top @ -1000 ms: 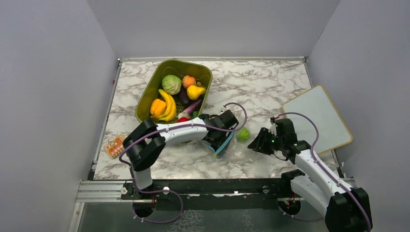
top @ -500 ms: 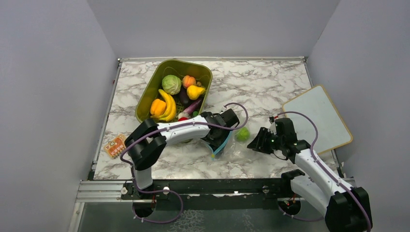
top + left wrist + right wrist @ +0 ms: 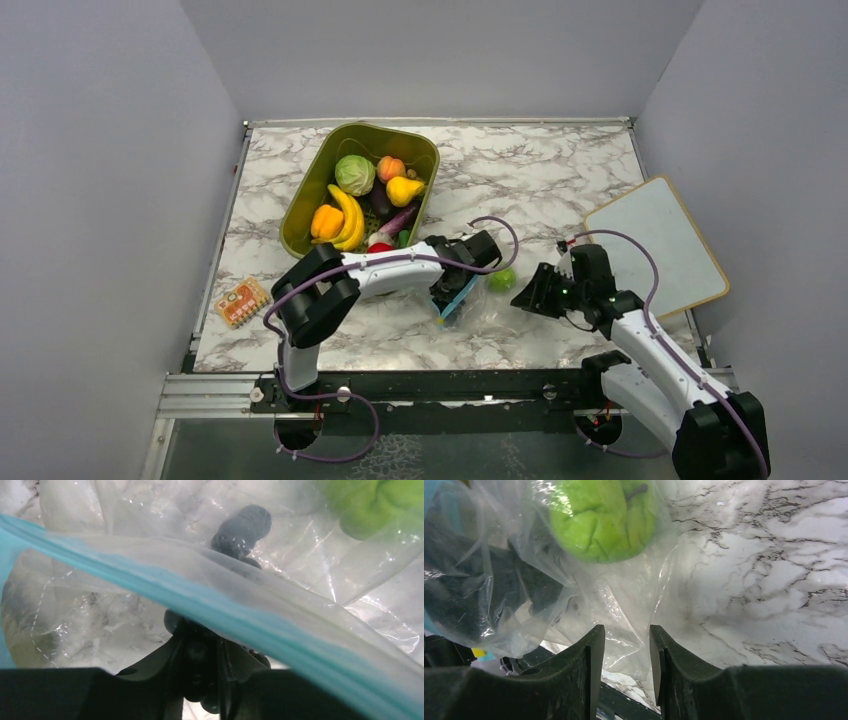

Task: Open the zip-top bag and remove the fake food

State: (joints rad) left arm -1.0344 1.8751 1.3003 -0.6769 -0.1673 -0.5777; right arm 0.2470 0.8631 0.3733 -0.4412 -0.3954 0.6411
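The zip-top bag [image 3: 470, 303] lies crumpled on the marble between my two grippers, its teal zipper strip [image 3: 210, 605] running slantwise across the left wrist view. Inside it sits a light green piece of fake food [image 3: 501, 279] [image 3: 599, 520]. My left gripper [image 3: 462, 283] [image 3: 200, 635] is at the bag's mouth. Its fingers stand close together and the strip covers their tips, so a grip does not show. My right gripper [image 3: 527, 295] [image 3: 624, 635] is low at the bag's right end, jaws apart, with loose plastic film lying between them.
A green bin [image 3: 300, 215] at the back left holds a cabbage, a banana bunch, an orange pepper, a pear and other toy produce. A white board [image 3: 655, 245] lies at the right edge. A small orange card [image 3: 241, 301] lies near the left edge.
My left gripper has shifted slightly right along the bag's mouth and its jaws have narrowed. The green piece has barely moved. The right arm has stayed put.
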